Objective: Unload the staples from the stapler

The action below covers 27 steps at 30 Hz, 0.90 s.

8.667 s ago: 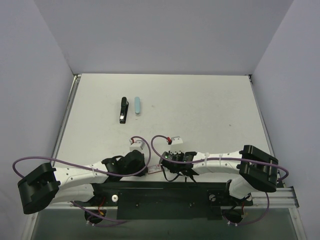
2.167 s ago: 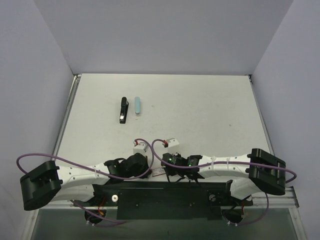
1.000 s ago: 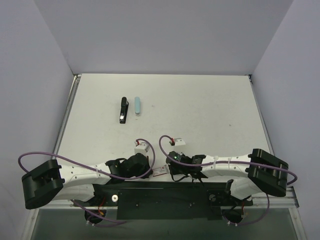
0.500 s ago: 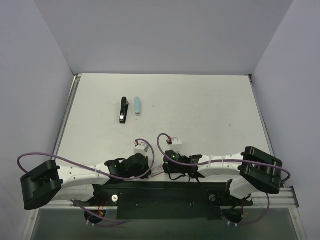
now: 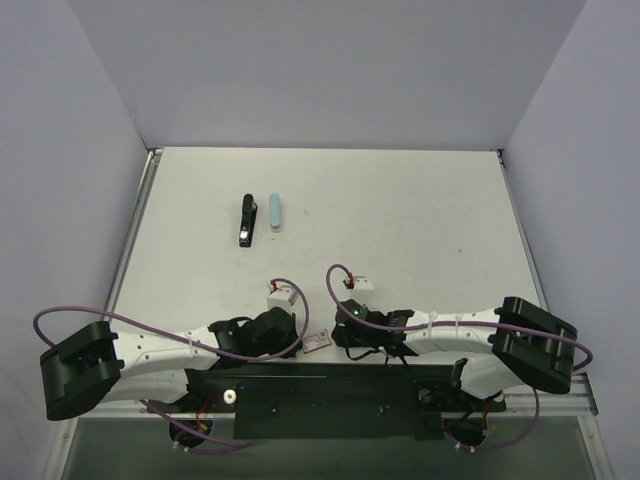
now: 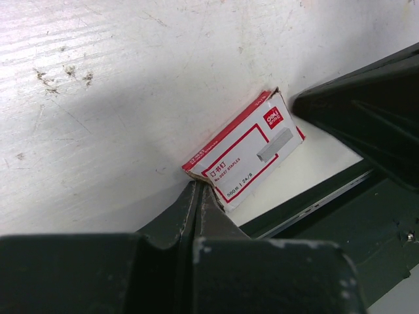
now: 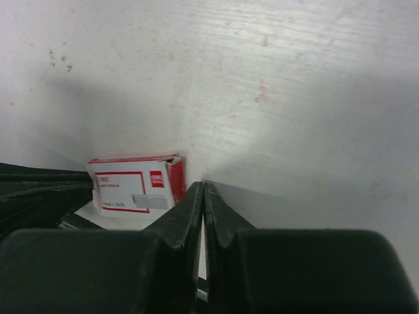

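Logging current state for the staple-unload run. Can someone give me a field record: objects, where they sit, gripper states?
stapler: black, lying flat left of centre on the table, away from both arms, untouched
neighbour: light blue oblong item, just right of the stapler, parallel to it
staple box: red and white, at the near edge, between the two grippers
left gripper: shut, empty, tips at a corner of the box
right gripper: shut, empty, tips beside the box's red end
task progress: under way, at the staple box
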Each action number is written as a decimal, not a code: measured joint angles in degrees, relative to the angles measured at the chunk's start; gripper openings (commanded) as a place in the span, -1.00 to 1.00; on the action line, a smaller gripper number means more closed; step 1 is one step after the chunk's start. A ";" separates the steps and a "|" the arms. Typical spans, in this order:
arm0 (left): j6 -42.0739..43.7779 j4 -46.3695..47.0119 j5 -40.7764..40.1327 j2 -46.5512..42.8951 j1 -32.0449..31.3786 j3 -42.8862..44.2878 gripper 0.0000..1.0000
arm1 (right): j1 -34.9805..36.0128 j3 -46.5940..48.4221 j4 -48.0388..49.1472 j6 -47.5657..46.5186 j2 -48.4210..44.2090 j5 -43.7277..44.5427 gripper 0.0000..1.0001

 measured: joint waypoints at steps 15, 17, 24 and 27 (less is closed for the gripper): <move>4.81 -10.69 -4.35 1.29 -0.15 8.81 -1.00 | -8.55 -1.53 -19.43 -4.94 -20.79 7.52 -0.11; 5.57 -12.31 -5.29 0.98 -0.15 10.97 -0.79 | -8.72 -0.85 -22.18 -6.27 -23.54 9.46 0.01; 8.31 -18.64 -9.64 -4.59 -0.15 15.89 0.32 | -8.90 2.78 -29.05 -11.15 -28.96 14.93 0.77; 9.49 -22.16 -12.31 -7.63 -0.15 18.58 0.62 | -9.31 5.38 -31.54 -13.42 -29.00 16.33 0.92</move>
